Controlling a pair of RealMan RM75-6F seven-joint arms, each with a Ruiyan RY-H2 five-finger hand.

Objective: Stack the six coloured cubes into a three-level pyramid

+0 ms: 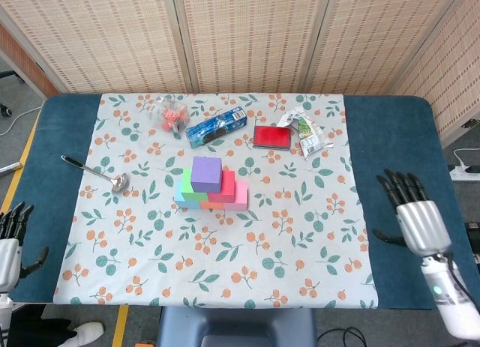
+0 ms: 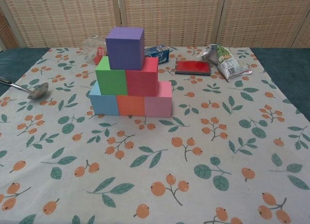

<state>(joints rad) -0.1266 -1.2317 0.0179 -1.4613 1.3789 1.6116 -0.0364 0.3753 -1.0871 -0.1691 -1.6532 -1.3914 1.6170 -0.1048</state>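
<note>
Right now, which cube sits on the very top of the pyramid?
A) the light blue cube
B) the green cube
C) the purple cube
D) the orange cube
C: the purple cube stands alone on the top level, resting on the green cube and the red cube below it.

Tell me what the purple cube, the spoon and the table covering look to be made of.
Purple cube: matte, evenly coloured faces with soft edges, probably foam, maybe painted wood.
Spoon: bright reflective bowl, likely polished metal; the handle looks darker.
Table covering: printed leaves and orange fruit on a flat, dull surface, probably cloth or vinyl; hard to say which.
</note>
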